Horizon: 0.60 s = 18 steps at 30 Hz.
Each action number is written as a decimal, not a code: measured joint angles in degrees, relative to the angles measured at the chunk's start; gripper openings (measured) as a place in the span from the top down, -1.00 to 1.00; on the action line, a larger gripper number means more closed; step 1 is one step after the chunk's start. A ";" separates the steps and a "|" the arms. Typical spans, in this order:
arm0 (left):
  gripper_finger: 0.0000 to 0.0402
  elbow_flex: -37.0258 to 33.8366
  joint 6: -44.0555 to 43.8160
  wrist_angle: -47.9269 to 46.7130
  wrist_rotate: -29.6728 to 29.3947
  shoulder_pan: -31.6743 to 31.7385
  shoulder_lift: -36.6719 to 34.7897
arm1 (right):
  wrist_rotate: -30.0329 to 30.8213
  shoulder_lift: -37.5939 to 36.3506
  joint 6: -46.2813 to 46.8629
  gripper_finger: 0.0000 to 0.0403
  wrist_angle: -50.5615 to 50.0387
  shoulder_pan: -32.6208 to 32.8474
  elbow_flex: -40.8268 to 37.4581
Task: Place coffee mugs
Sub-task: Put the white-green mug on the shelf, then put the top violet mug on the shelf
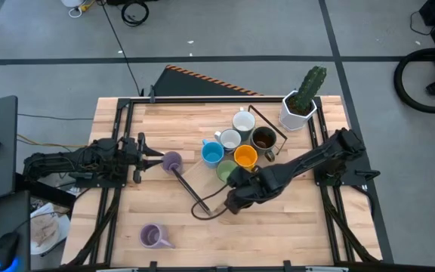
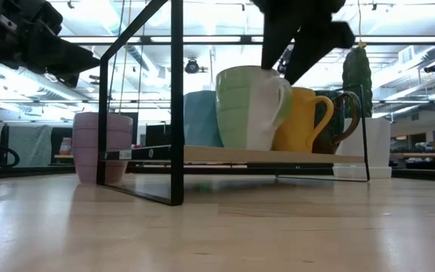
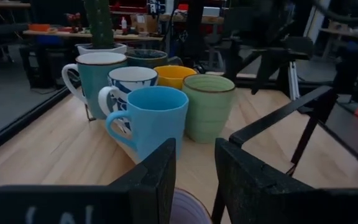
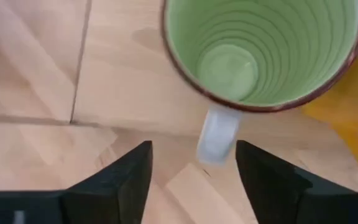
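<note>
The green mug (image 4: 263, 53) stands upright on the wooden shelf (image 2: 225, 154) of a black wire rack. Blue (image 1: 212, 153), orange (image 1: 245, 156), dark brown (image 1: 263, 138), teal and blue-patterned white mugs (image 1: 236, 130) stand clustered beside it. My right gripper (image 4: 192, 149) hovers open just above the green mug's pale handle (image 4: 216, 134), one finger to each side, apart from it. One lilac mug (image 1: 171, 161) stands on the table under the tips of my left gripper (image 3: 194, 155), which is level, open and above it. Another lilac mug (image 1: 153, 236) stands near the front edge.
The rack's black frame (image 1: 202, 210) runs slantwise across the table's middle and stands up around the shelf. A white pot with a green cactus (image 1: 299, 109) stands at the back right. Bare wood lies at the front right.
</note>
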 joint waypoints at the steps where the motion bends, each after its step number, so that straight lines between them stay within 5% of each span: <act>1: 0.41 0.00 -1.03 0.07 -0.23 0.00 0.02 | -0.05 -0.49 -1.54 -0.20 -0.15 0.25 0.00; 11: 0.41 4.70 -5.94 -5.14 -14.11 1.97 3.88 | -3.18 -8.54 -20.38 -0.32 -0.69 0.60 0.00; 14: 0.41 7.31 -9.98 -11.40 -14.54 3.40 8.64 | -5.33 -11.15 -25.08 -0.32 -2.79 -0.01 0.00; 18: 0.41 11.16 -13.00 -15.80 -12.02 4.07 15.93 | 0.32 -14.48 -28.96 -0.32 -5.08 -0.90 0.02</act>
